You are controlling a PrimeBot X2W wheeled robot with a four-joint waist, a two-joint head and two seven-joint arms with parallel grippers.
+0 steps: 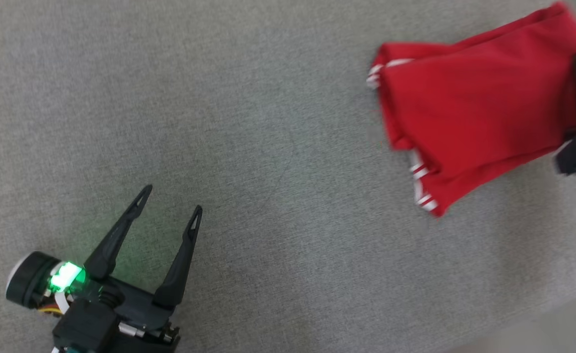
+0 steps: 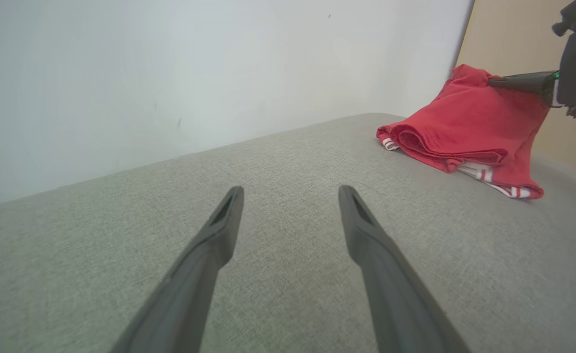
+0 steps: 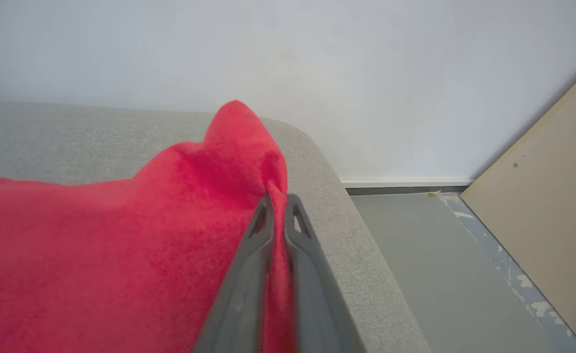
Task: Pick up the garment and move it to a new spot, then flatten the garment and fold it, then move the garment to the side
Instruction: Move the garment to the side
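Grey upholstered surface (image 1: 268,147): spans the head view, white wall (image 2: 170,73) behind it. Red garment (image 1: 474,108): folded, lying at the upper right of the head view, near the surface's right edge. Its long axis runs diagonally from upper right to lower left, and the white-striped hems point lower left. Left gripper (image 1: 173,199): lower left, well apart from the garment, fingers spread wide with nothing between them. Right gripper (image 3: 279,201): fingers pinched narrowly on the garment's raised far right edge.
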